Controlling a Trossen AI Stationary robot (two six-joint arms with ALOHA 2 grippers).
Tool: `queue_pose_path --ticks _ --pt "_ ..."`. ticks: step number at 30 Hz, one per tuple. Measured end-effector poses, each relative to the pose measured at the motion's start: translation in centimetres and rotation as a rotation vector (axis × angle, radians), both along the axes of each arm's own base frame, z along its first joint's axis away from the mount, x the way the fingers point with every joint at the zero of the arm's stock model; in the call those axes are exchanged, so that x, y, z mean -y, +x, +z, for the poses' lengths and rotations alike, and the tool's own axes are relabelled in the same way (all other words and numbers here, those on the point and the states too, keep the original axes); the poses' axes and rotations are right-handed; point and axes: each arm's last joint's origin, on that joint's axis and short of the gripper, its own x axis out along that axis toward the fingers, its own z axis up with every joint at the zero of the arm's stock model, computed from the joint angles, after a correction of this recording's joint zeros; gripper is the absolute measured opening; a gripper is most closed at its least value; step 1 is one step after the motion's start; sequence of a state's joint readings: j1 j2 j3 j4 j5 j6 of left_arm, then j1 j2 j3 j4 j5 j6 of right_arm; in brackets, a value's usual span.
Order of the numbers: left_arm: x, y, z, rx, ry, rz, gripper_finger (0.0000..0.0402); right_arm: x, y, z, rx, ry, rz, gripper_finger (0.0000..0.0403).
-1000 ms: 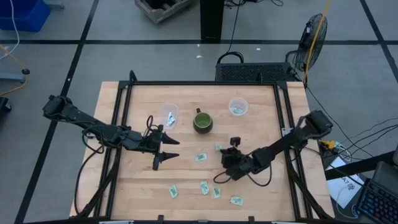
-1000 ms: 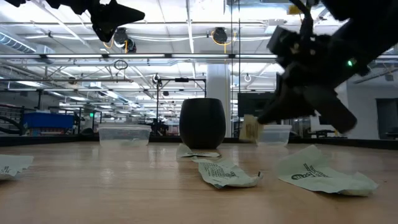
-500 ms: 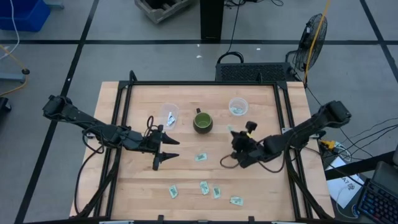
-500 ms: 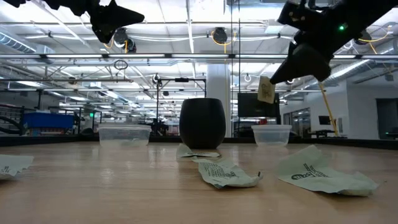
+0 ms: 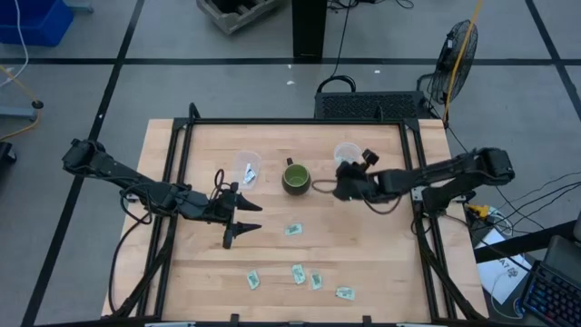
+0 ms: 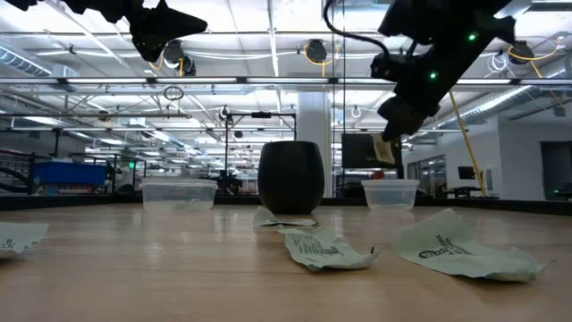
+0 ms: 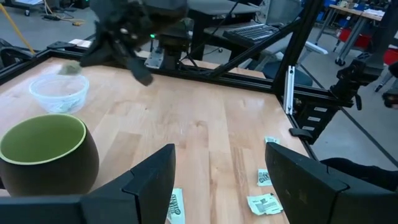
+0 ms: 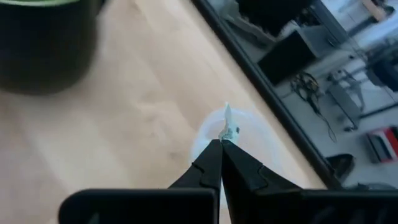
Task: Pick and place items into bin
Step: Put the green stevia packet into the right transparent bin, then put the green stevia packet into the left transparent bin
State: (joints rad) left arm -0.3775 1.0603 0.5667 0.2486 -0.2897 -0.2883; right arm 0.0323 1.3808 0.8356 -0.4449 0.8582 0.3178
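A light wooden desk (image 5: 272,263) in a workshop; the right gripper (image 5: 340,175), pinching a small pale packet (image 8: 226,122), hovers above a clear plastic cup (image 5: 348,154) beside a dark green mug (image 5: 296,178); the left gripper (image 5: 243,219) hangs spread.

Overhead, table-level, two wrist cameras

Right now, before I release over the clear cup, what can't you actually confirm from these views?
- High view: the packet in the right gripper is hidden under the arm.
- Right wrist view: the clear cup is mostly behind the fingers; its contents are hidden.
- Low view: the packet's print is too small.
- Left wrist view: that gripper is blurred.
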Motion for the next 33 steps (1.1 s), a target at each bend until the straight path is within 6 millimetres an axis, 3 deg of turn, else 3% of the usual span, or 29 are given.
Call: queue_pose_path --ticks 6,13,20,26,33 --pt "0.0 -0.1 -0.2 -0.021 0.000 0.002 0.0255 2.7 -0.1 -0.1 -0.002 0.081 -0.055 0.0000" --pt "-0.1 -0.1 -0.4 -0.036 0.007 0.009 0.0255 4.1 -0.3 -0.2 0.008 0.121 -0.094 0.0004" --pt "-0.1 -0.1 -0.4 -0.041 0.006 0.012 0.0255 4.1 -0.5 -1.2 0.043 0.153 -0.080 0.0066" --pt "0.1 0.3 -1.1 -0.071 0.024 0.013 0.0255 3.2 -0.4 -2.5 0.121 0.216 0.005 0.0121" --pt "0.4 2.5 -4.9 -0.213 0.116 0.020 0.0255 -0.9 1.2 -1.6 0.223 0.204 0.266 0.0121"
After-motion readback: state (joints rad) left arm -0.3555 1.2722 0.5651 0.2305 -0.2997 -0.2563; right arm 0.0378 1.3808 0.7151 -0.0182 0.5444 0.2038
